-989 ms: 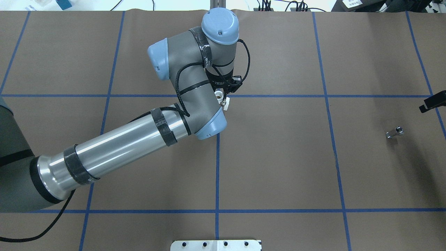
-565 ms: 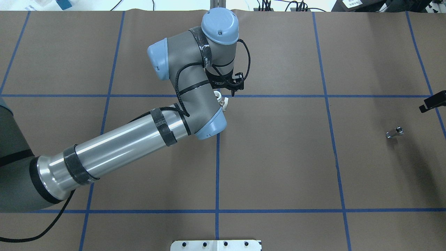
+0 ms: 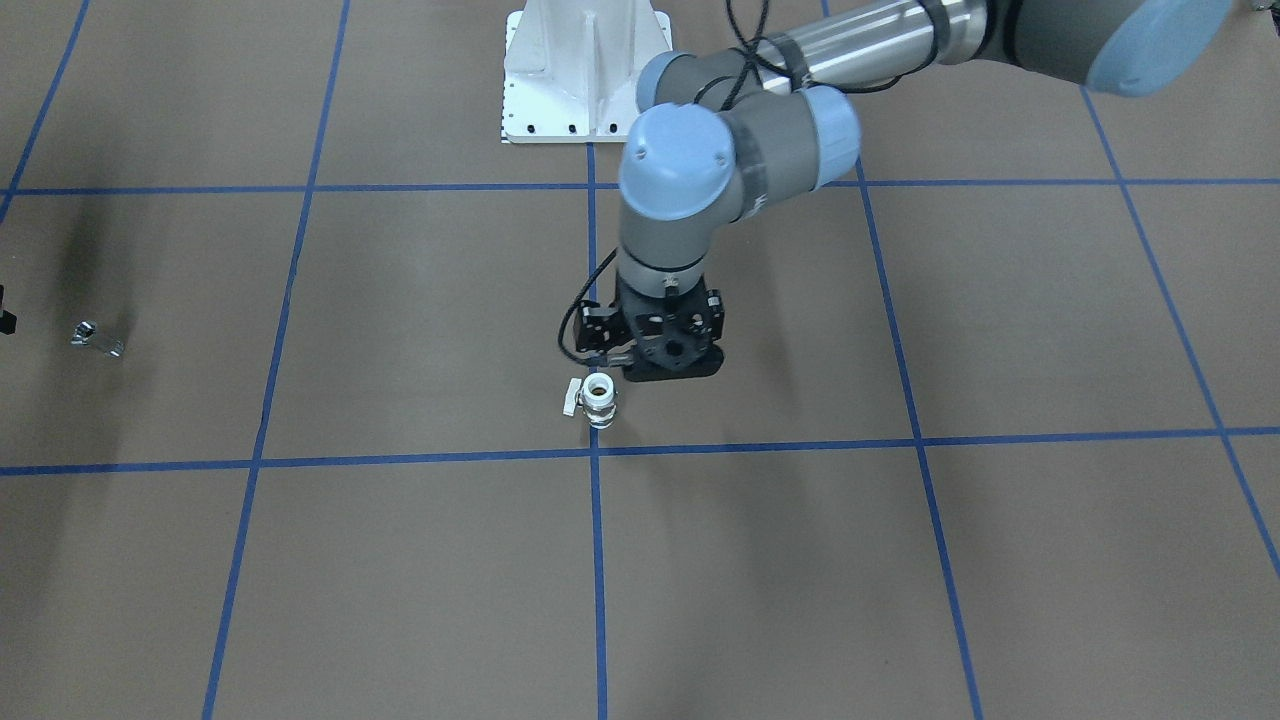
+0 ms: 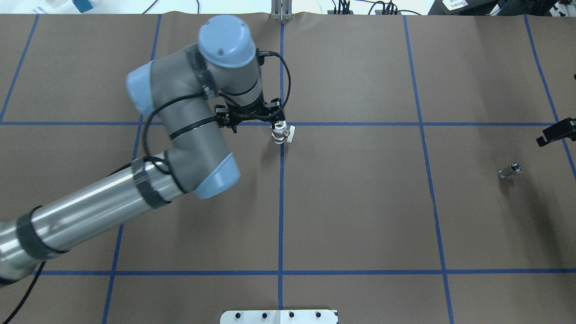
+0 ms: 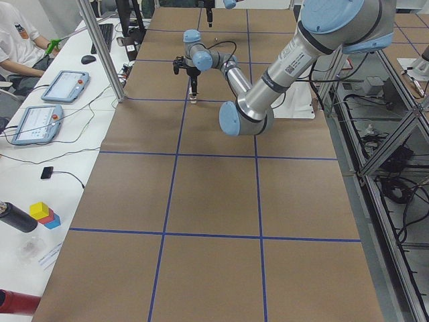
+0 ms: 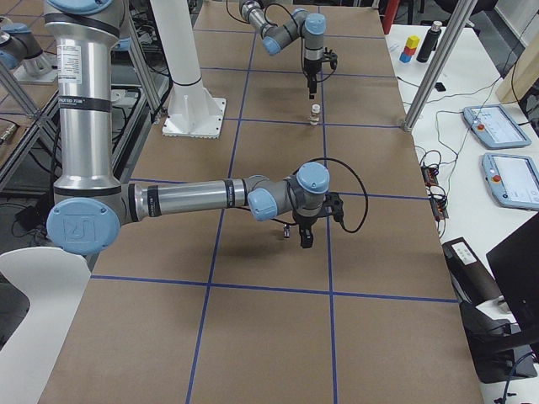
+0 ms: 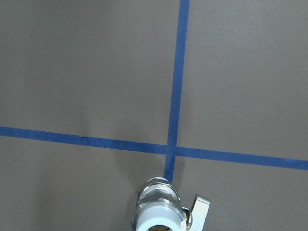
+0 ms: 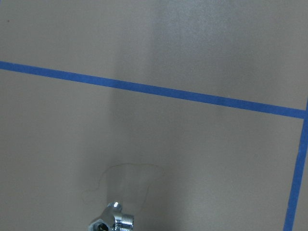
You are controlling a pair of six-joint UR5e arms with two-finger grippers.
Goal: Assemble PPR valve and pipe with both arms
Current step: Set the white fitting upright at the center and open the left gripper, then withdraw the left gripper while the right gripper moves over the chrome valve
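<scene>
The white PPR valve (image 4: pixel 280 133) stands upright on the brown table by a blue tape crossing, its pale lever pointing to the robot's right. It also shows in the front view (image 3: pixel 598 398) and at the bottom of the left wrist view (image 7: pixel 159 211). My left gripper (image 3: pixel 672 372) hangs raised just to the valve's left and holds nothing; its jaws look spread. The chrome pipe (image 4: pixel 509 171) lies far to the right, and shows low in the right wrist view (image 8: pixel 113 222). My right gripper (image 4: pixel 554 133) shows only in part, near the pipe; I cannot tell whether it is open or shut.
The white bolted pedestal (image 3: pixel 585 70) stands at the robot's side of the table. Blue tape lines (image 4: pixel 281 202) divide the brown paper cover. Tablets and an operator (image 5: pixel 20 40) are beyond the far table edge.
My left arm's elbow and wrist have swung to the left, which uncovers the valve. The valve stands in the same spot. The pipe has not moved.
</scene>
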